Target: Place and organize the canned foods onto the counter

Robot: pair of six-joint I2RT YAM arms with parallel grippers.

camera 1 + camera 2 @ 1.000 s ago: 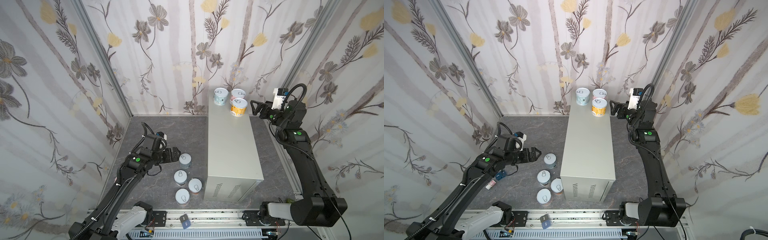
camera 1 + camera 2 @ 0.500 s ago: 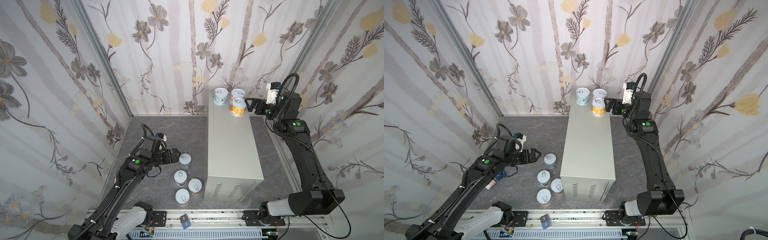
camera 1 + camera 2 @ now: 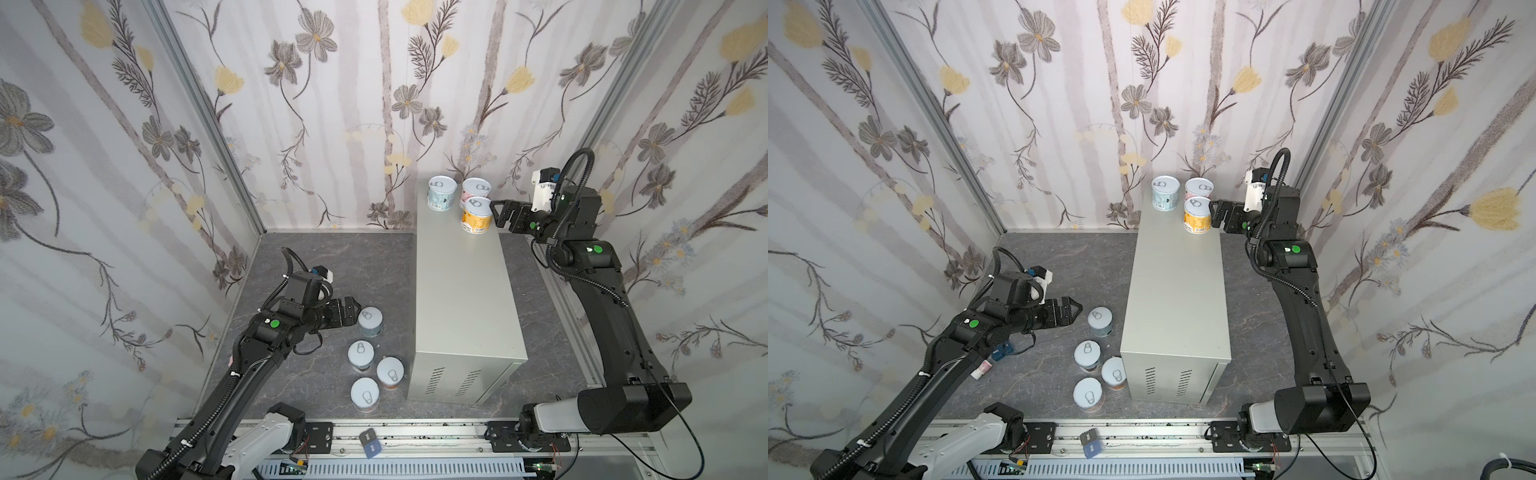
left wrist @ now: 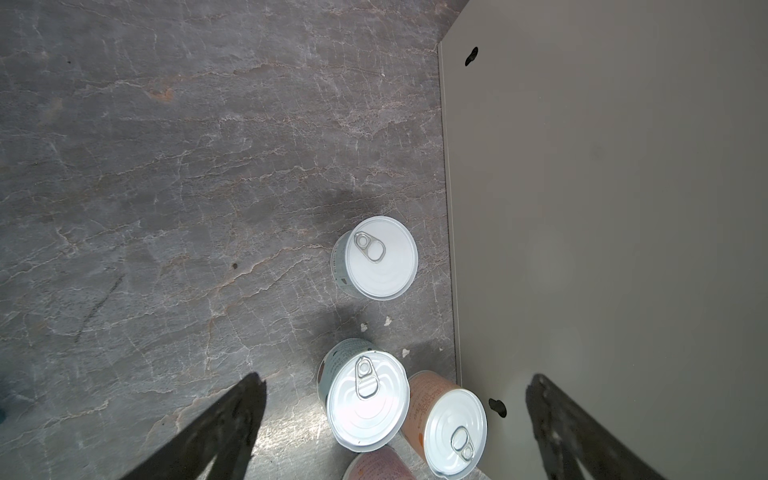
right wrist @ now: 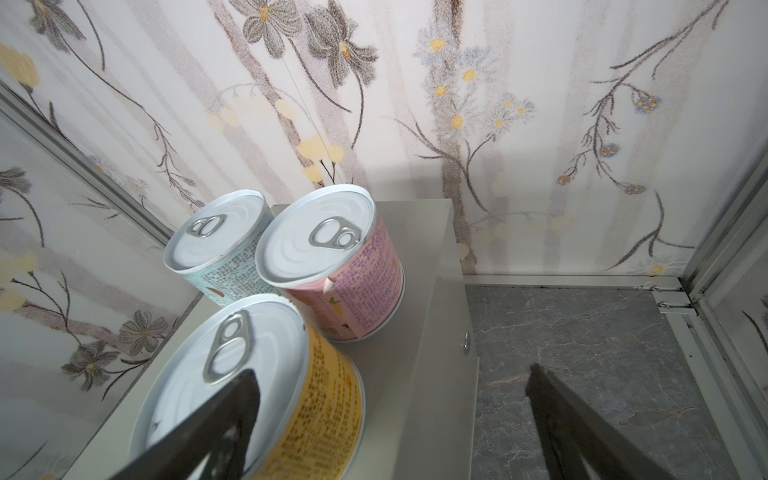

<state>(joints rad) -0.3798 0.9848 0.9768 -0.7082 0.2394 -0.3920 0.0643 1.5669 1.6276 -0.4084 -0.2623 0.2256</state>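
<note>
Three canned foods stand at the far end of the light-grey counter [image 3: 461, 291]: light blue [image 3: 441, 198], pink [image 3: 475, 192] and orange [image 3: 477, 215]. My right gripper [image 3: 496, 212] is open beside the orange can [image 5: 328, 395]; one finger [image 5: 232, 415] hangs over its lid, the other over the floor past the counter edge. Several more cans stand on the dark floor left of the counter, the farthest [image 3: 370, 321] apart from the cluster [image 3: 361, 355]. My left gripper [image 3: 353, 311] is open and empty, just left of that farthest can. In the left wrist view it [image 4: 397, 384] hovers above the cluster.
Floral walls close in the cell on three sides. The counter's vented end [image 3: 453, 380] faces the front rail [image 3: 415, 428]. A small blue object [image 3: 998, 353] and a pink-white tube [image 3: 982, 370] lie on the floor beneath the left arm.
My right gripper has moved left, from off the counter's right edge up against the orange can. The left arm has barely shifted. No can has moved.
</note>
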